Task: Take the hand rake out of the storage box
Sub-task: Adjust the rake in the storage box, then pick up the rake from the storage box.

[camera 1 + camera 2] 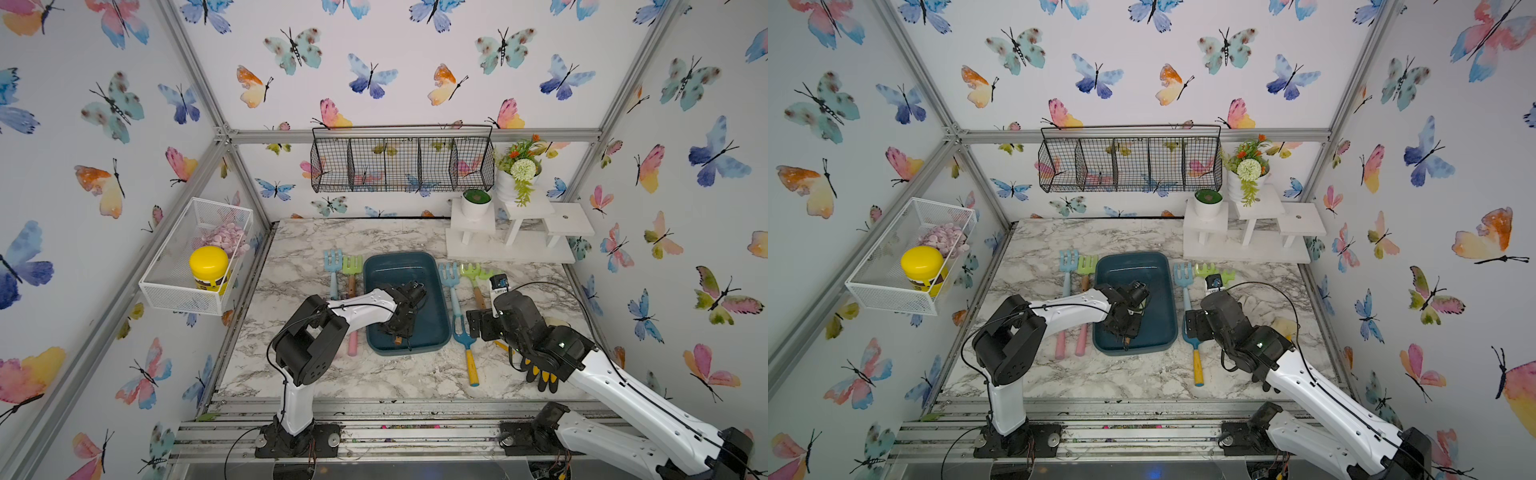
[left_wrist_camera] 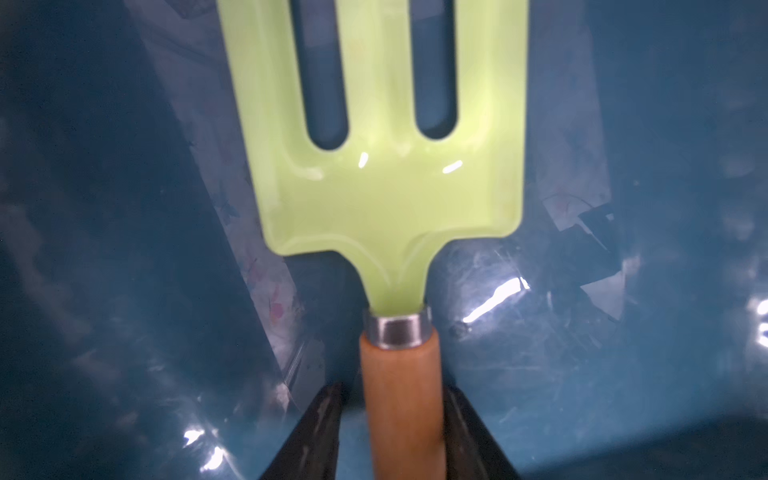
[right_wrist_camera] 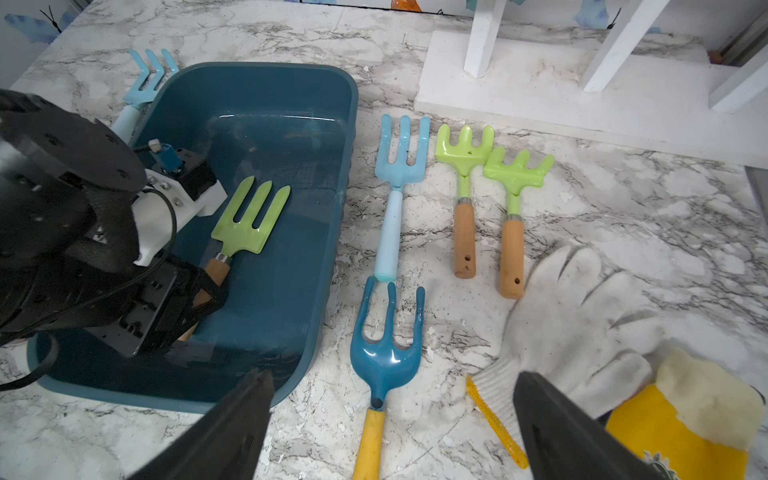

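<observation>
The hand rake (image 2: 386, 195), with a lime-green three-tined head and a wooden handle, lies inside the dark teal storage box (image 1: 432, 332) at the middle of the marble table. My left gripper (image 2: 392, 390) reaches down into the box, and its black fingers (image 2: 461, 415) are closing on the handle just behind the metal collar. From the right wrist view, the rake (image 3: 249, 220) rests on the box floor with my left gripper (image 3: 203, 291) over its handle. My right gripper (image 3: 395, 376) hovers open and empty to the right of the box (image 3: 270, 95), above a dark blue fork (image 3: 386, 353).
A light blue fork (image 3: 401, 166), two green rakes (image 3: 463, 158) and a white glove (image 3: 582, 316) lie to the right of the box. Four more tools (image 1: 343, 270) lie on its left. A white stand (image 1: 511, 241) sits at the back right, with a white mesh basket (image 1: 195, 257) and a black wire basket (image 1: 401, 164) on the walls.
</observation>
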`<state>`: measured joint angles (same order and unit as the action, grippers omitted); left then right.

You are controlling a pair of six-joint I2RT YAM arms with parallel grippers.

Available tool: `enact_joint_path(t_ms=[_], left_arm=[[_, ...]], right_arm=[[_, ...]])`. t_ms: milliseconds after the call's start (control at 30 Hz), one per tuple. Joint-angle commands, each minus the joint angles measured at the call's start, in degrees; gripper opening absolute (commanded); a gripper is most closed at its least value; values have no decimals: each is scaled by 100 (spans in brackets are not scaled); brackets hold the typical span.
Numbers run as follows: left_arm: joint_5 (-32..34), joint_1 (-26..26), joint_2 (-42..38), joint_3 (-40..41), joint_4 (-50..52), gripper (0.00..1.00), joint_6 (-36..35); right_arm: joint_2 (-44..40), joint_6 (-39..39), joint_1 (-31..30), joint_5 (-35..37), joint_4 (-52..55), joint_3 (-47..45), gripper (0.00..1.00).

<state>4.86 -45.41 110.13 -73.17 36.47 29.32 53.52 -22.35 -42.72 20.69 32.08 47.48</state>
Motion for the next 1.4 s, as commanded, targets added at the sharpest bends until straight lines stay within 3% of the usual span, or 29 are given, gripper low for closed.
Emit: enact_joint_path(t_ms=[0, 433, 733, 800, 900, 1000, 1233, 1367], left_arm=[[27, -15, 157, 40, -24, 35, -80], [458, 196, 312, -466, -114, 21, -229], [504, 497, 368, -769, -223, 20, -269], [507, 530, 385, -787, -254, 24, -274], [526, 533, 395, -778, -254, 44, -286], [517, 533, 393, -752, -219, 57, -274], [555, 533, 391, -681, -219, 60, -285], [566, 533, 609, -756, -219, 56, -305]], right_arm=[[27, 55, 18, -82, -51, -64, 97], [71, 47, 18, -77, -44, -64, 97], [80, 46, 18, -74, -52, -64, 97], [89, 47, 18, -81, -49, -64, 97], [89, 46, 18, -74, -43, -64, 97], [97, 51, 18, -75, -45, -64, 97], [113, 46, 18, -87, -48, -64, 97], [106, 46, 18, -91, -44, -64, 97]])
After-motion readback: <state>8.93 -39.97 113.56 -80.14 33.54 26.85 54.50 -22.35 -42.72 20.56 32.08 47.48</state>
